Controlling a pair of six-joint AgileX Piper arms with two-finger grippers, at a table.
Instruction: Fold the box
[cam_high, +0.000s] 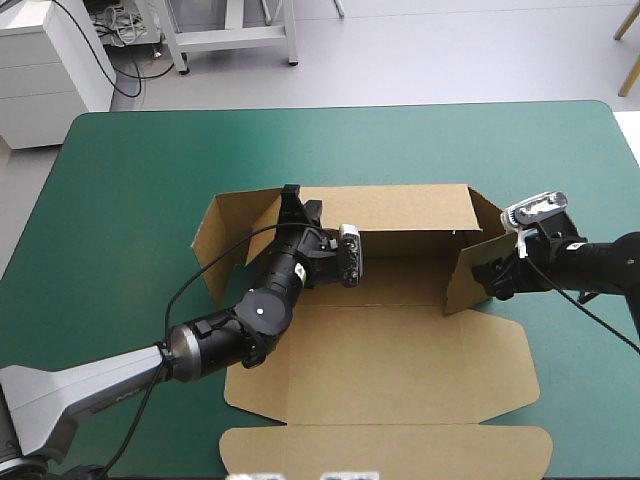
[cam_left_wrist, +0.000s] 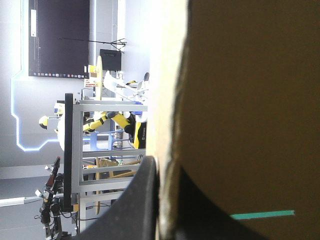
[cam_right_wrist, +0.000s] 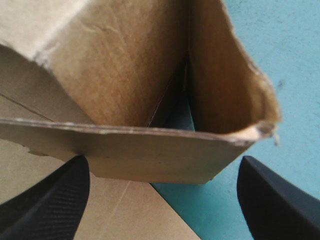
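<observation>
The brown box (cam_high: 400, 370) lies mid-table with its back wall and both side walls raised and its lid flat toward the near edge. My left gripper (cam_high: 292, 205) is at the left end of the back wall's upper edge. In the left wrist view the board's edge (cam_left_wrist: 167, 125) runs between the black fingers (cam_left_wrist: 142, 200), so the left gripper (cam_left_wrist: 167, 172) is shut on the box. My right gripper (cam_high: 492, 280) is at the right side wall. There its fingers (cam_right_wrist: 55, 195) stand wide apart, the gripper (cam_right_wrist: 162, 162) open, with the wall's edge (cam_right_wrist: 150, 140) just ahead.
The lid's front flap (cam_high: 380, 450) reaches close to the table's near edge. Teal-green cover (cam_high: 120, 200) lies bare to the left, behind the box and at the right (cam_high: 590, 400). A folded left flap (cam_high: 215, 245) stands beside the left arm.
</observation>
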